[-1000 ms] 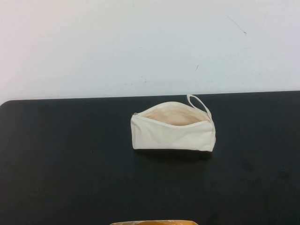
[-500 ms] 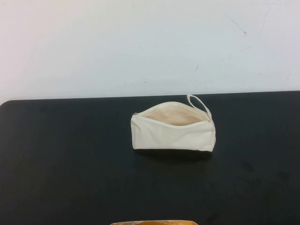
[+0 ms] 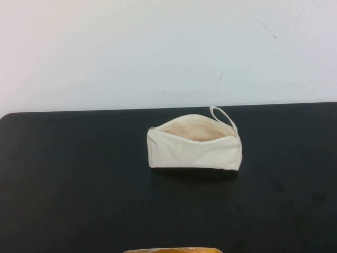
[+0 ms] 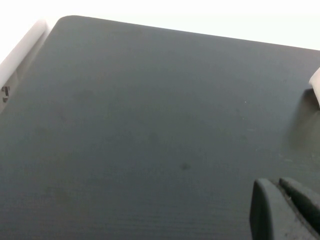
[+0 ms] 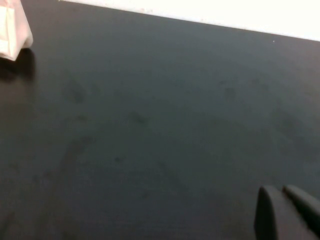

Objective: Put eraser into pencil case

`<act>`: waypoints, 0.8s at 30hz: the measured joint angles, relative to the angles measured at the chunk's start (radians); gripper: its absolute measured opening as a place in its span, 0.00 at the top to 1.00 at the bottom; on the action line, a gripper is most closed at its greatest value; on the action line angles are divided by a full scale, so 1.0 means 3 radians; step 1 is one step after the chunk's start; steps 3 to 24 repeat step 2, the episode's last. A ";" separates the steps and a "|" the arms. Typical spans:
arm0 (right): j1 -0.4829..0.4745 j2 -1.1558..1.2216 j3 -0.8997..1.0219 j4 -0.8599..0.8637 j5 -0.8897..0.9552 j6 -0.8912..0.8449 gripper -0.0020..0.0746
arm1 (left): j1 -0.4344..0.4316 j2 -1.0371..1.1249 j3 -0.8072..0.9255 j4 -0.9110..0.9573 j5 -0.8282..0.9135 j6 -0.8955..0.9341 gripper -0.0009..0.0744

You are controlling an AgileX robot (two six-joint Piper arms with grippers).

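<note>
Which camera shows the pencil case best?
The high view: the whole pencil case lies unzipped mid-table, lining showing. Each wrist view catches only a corner of it, beyond the left end effector and the right end effector, both parked over bare table.

The high camera looks down from the robot's side across the black table (image 3: 79,200) to the white wall (image 3: 158,47), pencil case (image 3: 195,150) mid-frame. Each wrist camera skims low over the tabletop, left gripper (image 4: 287,210) and right gripper (image 5: 290,212) poking in lower right. All three views share the case: its corner shows at the right edge of the left wrist view, upper left of the right.
</note>
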 joint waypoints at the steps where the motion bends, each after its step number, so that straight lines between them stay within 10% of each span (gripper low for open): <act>1: 0.0000 0.0000 0.0000 0.0000 0.0000 0.0000 0.98 | 0.0000 0.0000 0.0000 0.0000 0.0000 0.0000 0.99; 24: 0.0000 0.0000 0.0000 0.0000 0.0000 0.0000 0.98 | 0.0000 0.0000 0.0000 0.0000 0.0000 0.0000 0.99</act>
